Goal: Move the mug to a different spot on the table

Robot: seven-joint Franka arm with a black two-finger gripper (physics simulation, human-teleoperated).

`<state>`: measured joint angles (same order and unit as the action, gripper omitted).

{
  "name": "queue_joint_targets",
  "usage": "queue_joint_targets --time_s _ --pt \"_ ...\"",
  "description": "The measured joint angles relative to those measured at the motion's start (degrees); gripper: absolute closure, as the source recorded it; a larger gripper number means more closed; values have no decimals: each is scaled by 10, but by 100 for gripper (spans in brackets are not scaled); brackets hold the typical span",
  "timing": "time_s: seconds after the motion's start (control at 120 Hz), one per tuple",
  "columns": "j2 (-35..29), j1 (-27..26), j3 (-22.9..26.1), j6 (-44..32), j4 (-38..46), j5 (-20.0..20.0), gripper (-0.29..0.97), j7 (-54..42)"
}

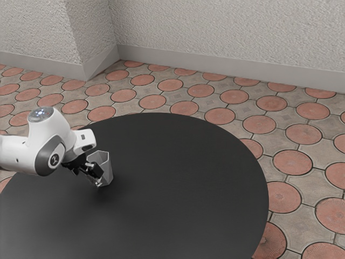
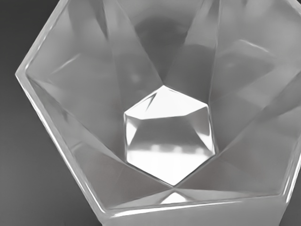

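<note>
Mug [image 1: 104, 165] sits near the table's [image 1: 188, 178] edge at the exterior view's left, my gripper [image 1: 92, 172] tight against its side, can't tell if clamped; judging it light, rigid, slick-faceted, so pinch one wall at the rim.

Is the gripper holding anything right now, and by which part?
Yes. The gripper appears to hold the mug by its rim wall on the side facing the arm, and the mug is tilted.
</note>
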<state>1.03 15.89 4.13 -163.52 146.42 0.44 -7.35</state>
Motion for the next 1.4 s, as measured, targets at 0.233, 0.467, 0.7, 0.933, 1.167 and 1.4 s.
queue_joint_targets --time_s 0.233,0.467,0.7,0.933,1.167,1.4 --pt "23 -2 1 -11 -1 -4 0 -2" --pt "20 -2 1 -17 -2 -5 0 -4" --pt "21 -2 1 -19 -3 -11 17 -6" --pt "21 -2 1 -19 -5 -18 44 -6" --pt "15 -3 0 -20 -7 -18 57 -6" --pt "-10 -14 -7 -21 -12 -18 61 -6"
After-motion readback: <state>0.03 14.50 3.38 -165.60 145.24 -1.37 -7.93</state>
